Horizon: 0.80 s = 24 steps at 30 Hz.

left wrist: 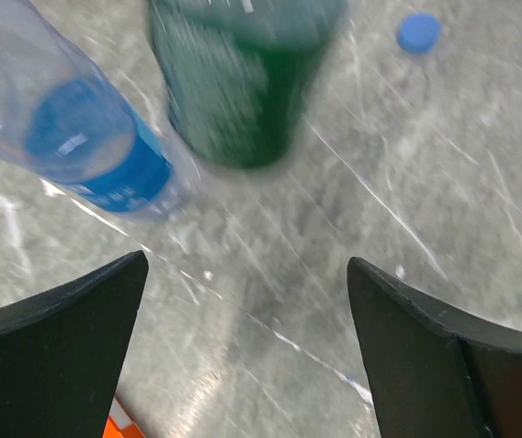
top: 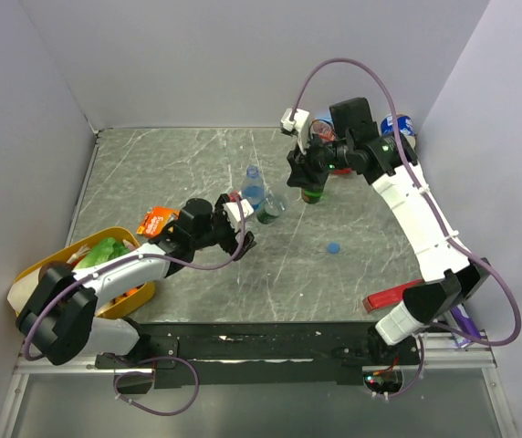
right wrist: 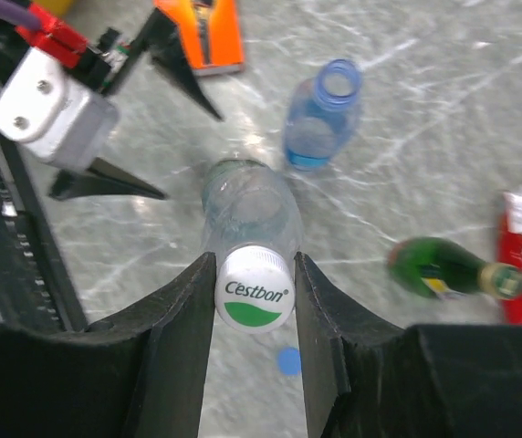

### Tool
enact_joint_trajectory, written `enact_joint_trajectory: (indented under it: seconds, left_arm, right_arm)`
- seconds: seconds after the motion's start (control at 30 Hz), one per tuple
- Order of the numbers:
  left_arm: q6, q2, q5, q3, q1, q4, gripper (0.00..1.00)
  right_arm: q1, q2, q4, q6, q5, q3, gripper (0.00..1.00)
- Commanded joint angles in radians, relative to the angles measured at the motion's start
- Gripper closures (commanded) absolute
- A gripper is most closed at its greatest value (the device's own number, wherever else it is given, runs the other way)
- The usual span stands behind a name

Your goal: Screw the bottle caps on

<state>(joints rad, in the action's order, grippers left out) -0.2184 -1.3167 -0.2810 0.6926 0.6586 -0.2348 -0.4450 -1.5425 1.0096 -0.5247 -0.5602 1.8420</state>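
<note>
My right gripper (right wrist: pixel 254 263) is shut on the white cap with a green mark (right wrist: pixel 255 290) and holds it in the air (top: pixel 299 175). The dark green narrow-necked bottle (top: pixel 311 193) stands just under that wrist and shows at the right of the right wrist view (right wrist: pixel 439 267). The clear bottle with a blue label (top: pixel 253 189) stands uncapped in the middle of the table (right wrist: pixel 320 119) (left wrist: pixel 88 137). The plain blue cap (top: pixel 333 247) lies on the table (left wrist: pixel 418 32) (right wrist: pixel 288 360). My left gripper (top: pixel 245 240) is open and empty, just short of the clear bottle (left wrist: pixel 247 263). The blue-rimmed cap is out of view.
A clear bottle with a green label hangs from my right gripper by its white cap, right of the blue-labelled bottle (left wrist: pixel 243 82) (right wrist: pixel 247 205). An orange packet (top: pixel 156 221) and a yellow bowl (top: pixel 33 269) are at the left. A blue-and-white can (top: pixel 398 125) is at the back right. A red object (top: pixel 393 297) lies front right.
</note>
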Motion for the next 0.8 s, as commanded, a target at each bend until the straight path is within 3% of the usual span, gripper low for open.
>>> enact_joint_trajectory:
  seconds: [0.0,0.2,0.5,0.77]
  left_arm:
    - [0.017,-0.004,-0.118,0.059,-0.028,0.089,0.04]
    - [0.02,0.036,-0.11,0.024,-0.039,0.084,0.04]
    - [0.022,0.043,-0.119,0.021,-0.039,0.083,0.04]
    - [0.016,0.045,-0.124,0.031,-0.042,0.115,0.04]
  right_arm:
    - [0.006,-0.077,0.18,-0.124,0.147,0.188,1.0]
    - [0.086,-0.125,0.336,-0.202,0.184,0.215,1.0]
    - [0.264,-0.083,0.179,-0.225,0.213,-0.009,1.0]
    - [0.31,-0.148,0.109,-0.218,0.267,0.009,1.0]
